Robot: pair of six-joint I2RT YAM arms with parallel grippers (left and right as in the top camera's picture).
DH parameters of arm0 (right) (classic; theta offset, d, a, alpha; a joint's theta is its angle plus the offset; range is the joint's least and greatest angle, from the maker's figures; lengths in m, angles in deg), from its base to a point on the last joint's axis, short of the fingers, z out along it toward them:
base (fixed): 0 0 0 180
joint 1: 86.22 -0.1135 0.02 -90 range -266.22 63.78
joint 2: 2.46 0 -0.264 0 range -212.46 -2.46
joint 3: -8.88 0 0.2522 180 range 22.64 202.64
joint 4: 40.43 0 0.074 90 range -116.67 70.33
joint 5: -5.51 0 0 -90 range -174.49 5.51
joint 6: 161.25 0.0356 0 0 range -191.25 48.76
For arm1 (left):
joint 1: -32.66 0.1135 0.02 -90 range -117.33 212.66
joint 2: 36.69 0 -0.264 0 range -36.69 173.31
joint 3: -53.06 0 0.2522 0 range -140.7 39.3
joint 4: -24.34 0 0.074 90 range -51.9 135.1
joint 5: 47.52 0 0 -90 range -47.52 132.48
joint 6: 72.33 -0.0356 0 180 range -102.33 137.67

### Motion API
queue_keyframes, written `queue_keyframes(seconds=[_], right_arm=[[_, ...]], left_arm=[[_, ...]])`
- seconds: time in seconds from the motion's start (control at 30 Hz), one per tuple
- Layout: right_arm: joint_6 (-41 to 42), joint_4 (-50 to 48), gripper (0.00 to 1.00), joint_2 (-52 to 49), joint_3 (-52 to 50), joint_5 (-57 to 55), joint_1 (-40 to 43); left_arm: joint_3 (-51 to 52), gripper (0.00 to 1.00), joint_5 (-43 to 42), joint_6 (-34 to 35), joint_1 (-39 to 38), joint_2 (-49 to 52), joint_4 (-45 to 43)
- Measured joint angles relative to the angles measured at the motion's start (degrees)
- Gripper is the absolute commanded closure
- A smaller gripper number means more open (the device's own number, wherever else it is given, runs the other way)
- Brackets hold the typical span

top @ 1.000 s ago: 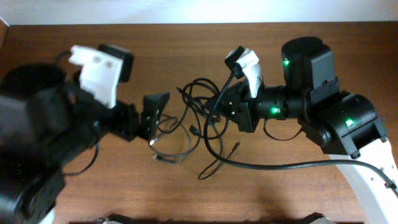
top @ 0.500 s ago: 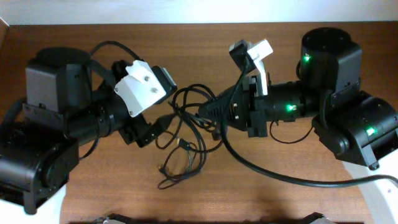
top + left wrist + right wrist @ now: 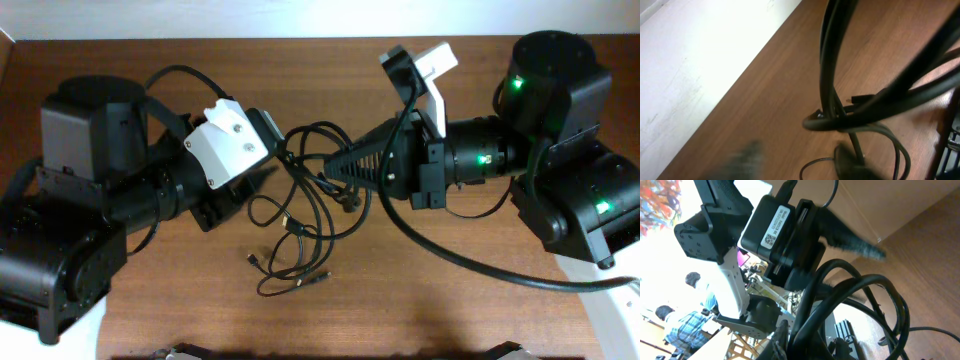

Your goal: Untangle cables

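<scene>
Several thin black cables lie in a tangle of loose loops at the table's middle, with small plug ends near the front. My right gripper points left and is shut on a bundle of the cables, holding their upper loops off the table. In the right wrist view the cables rise from between my fingers. My left gripper points right at the tangle's left edge. In the left wrist view its blurred fingers stand apart, with cables hanging just ahead.
The wooden table ends at a white wall along the far side. My right arm's thick black cable runs across the front right. My left arm's wrist housing is close in front of the right gripper.
My right gripper has risen with the cables, stretching the loops. My left arm turned its gripper over the last second and now moves slowly. The lower loops are about where they were.
</scene>
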Motion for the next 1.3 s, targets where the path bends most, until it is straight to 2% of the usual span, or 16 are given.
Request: queue_keyframes(seconds=[0.1,0.13,0.17,0.27,0.3,0.33,0.4,0.43,0.7,0.83,0.87,0.97,1.07,1.17,1.27,1.3], right_arm=[[0.04,0.00,0.94,0.00,0.00,0.04,0.00],[0.11,0.00,0.94,0.00,0.00,0.04,0.00],[0.17,0.00,0.94,0.00,0.00,0.04,0.00],[0.20,0.00,0.94,0.00,0.00,0.04,0.00],[0.22,0.00,0.94,0.00,0.00,0.07,0.00],[0.22,0.00,0.93,0.00,0.00,0.07,0.00],[0.70,0.00,0.92,0.00,0.00,0.07,0.00],[1.09,-0.07,0.92,0.00,0.00,0.09,0.00],[2.51,-3.80,0.92,0.00,0.00,3.26,0.37],[2.80,-4.04,0.92,0.00,0.02,2.21,5.70],[2.75,-3.52,0.92,-0.15,0.02,1.97,9.33],[-0.07,5.27,0.92,-1.44,0.50,1.73,14.69],[-4.15,10.91,0.92,-3.04,0.63,1.27,15.32],[-6.99,16.61,0.91,-4.50,0.70,-6.25,15.30],[-8.87,20.72,0.91,-4.90,1.11,-13.25,14.51],[-9.46,22.77,0.85,-4.85,1.62,-17.07,13.79]], left_arm=[[0.00,0.18,-0.28,0.02,0.00,0.00,-0.17],[0.00,0.02,-0.79,0.04,0.00,0.00,-0.46],[0.00,0.01,-2.03,0.04,0.00,0.00,-1.31],[0.00,0.05,-7.50,0.02,0.00,0.00,-3.74],[0.00,0.21,-8.72,0.00,0.00,0.00,-4.24],[0.00,0.47,-9.46,-0.04,0.00,0.00,-4.55],[0.00,0.89,-10.56,0.09,0.00,0.00,-4.66],[0.00,1.00,-10.82,0.02,0.00,0.00,-4.63],[0.00,1.00,-11.45,-0.20,0.00,0.00,-4.74],[0.00,1.00,-10.03,-0.17,0.00,-0.11,-4.09],[0.00,1.00,-8.94,-0.17,0.00,-0.39,-4.09],[0.07,1.00,-6.29,-0.17,0.00,-3.02,-4.04],[0.07,1.00,-3.08,-0.17,0.00,-7.50,-4.59],[0.07,1.00,0.96,0.37,-0.04,-12.57,-6.54],[0.83,1.00,6.69,5.97,-0.33,-16.00,-9.33],[1.42,1.00,8.72,8.57,-0.46,-16.70,-9.94]])
